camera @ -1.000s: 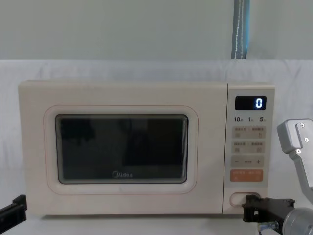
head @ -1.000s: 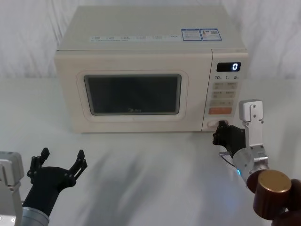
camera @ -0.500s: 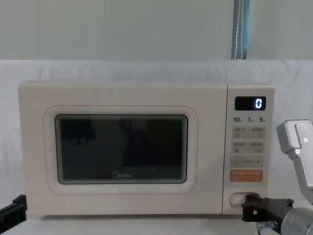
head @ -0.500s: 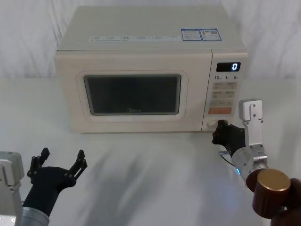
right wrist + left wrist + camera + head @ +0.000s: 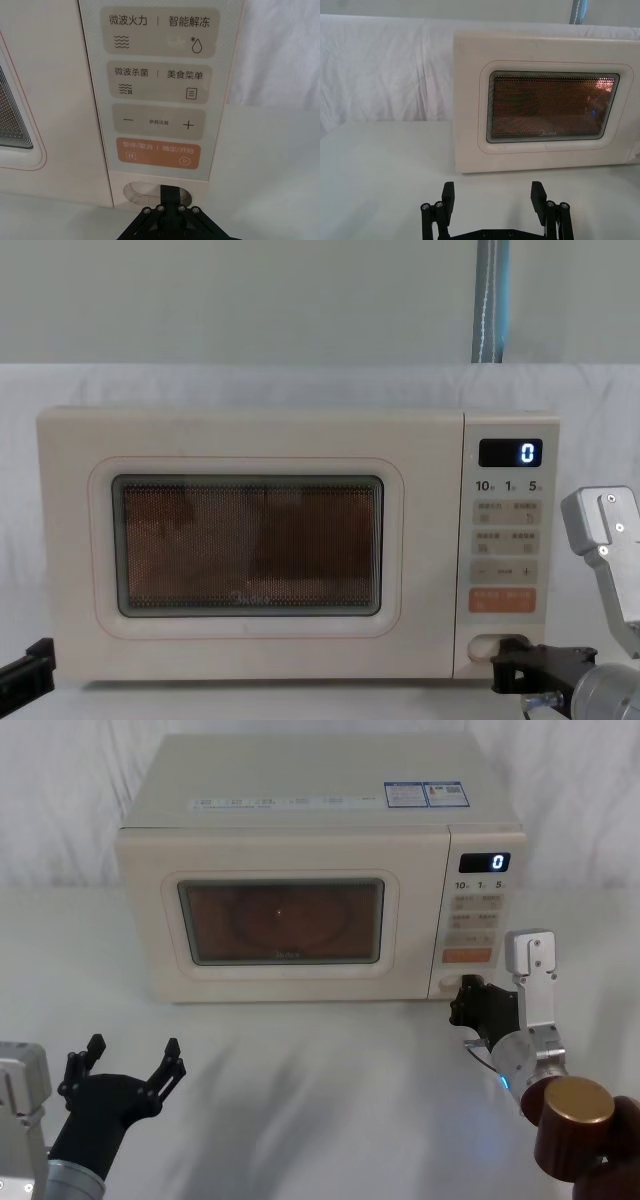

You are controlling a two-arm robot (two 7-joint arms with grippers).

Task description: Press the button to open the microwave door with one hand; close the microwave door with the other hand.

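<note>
While the right gripper [image 5: 462,1003] presses its tip into the button [image 5: 482,646] at the bottom of the microwave's control panel [image 5: 152,95], the cavity light has come on: the window that was dark half a second ago now glows orange-brown behind its mesh. The fingers look drawn together into one narrow point, touching the button just below the orange key pair [image 5: 158,153]. My reading is that the latch has just released, though the microwave door [image 5: 281,923] still sits flush with the panel beside it, with no gap showing yet. The left gripper [image 5: 125,1063] hovers over the white surface [image 5: 320,1080] in front of the door's left side, well short of it, fingers spread apart, placed to push the door shut once it swings out.
</note>
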